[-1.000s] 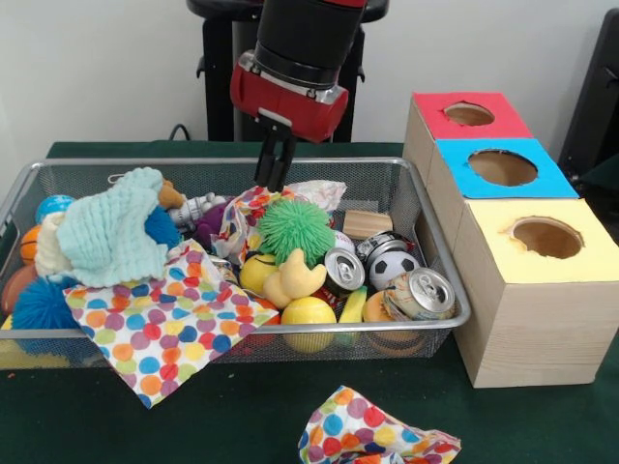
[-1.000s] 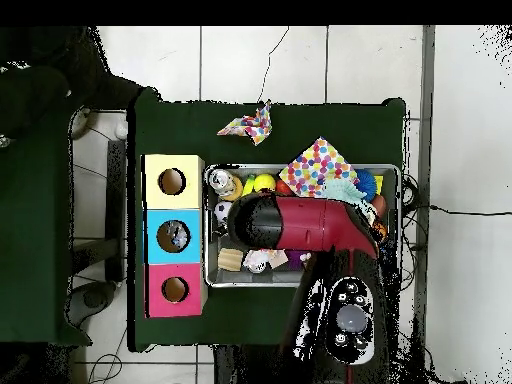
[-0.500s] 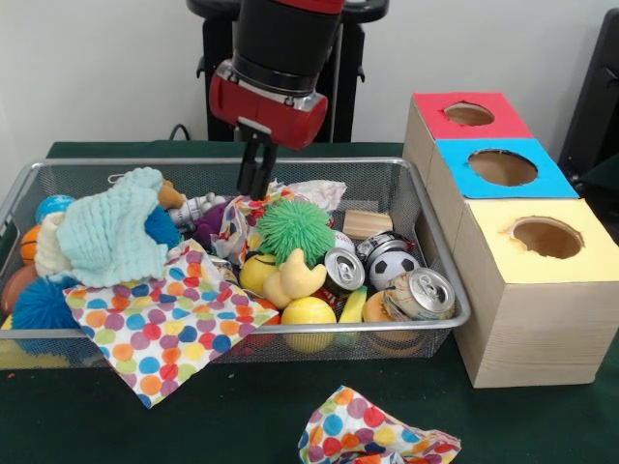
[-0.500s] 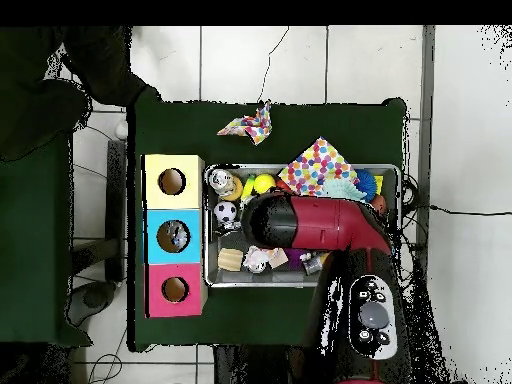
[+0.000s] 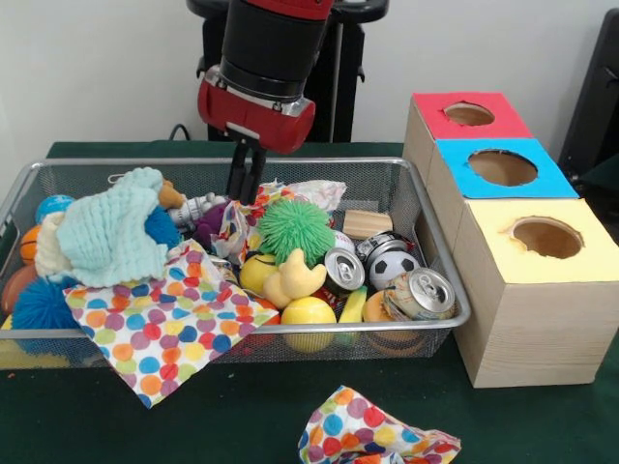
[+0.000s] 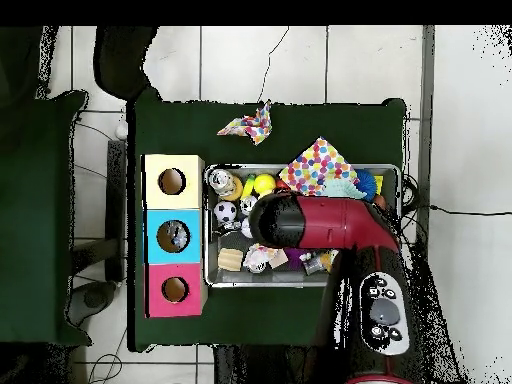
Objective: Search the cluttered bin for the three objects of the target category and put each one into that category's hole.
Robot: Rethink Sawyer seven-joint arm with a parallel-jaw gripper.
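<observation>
Claw (image 5: pixel 245 179) pressed together, empty — your nearest can (image 5: pixel 420 294) looks light, slick (dents easily); grip across its body.

Wire bin (image 5: pixel 440 275) cluttered; some bare floor visible inside. Hand (image 5: pixel 244 179) hangs over the far middle, above a crumpled dotted cloth (image 5: pixel 253 217). At its 4 o'clock a green spiky ball (image 5: pixel 295 228) rises highest; at 9, a mint cloth (image 5: pixel 116 232) mounds. The green bench (image 5: pixel 242 425) at 6 is open, apart from a dotted wad (image 5: pixel 372 430).
</observation>
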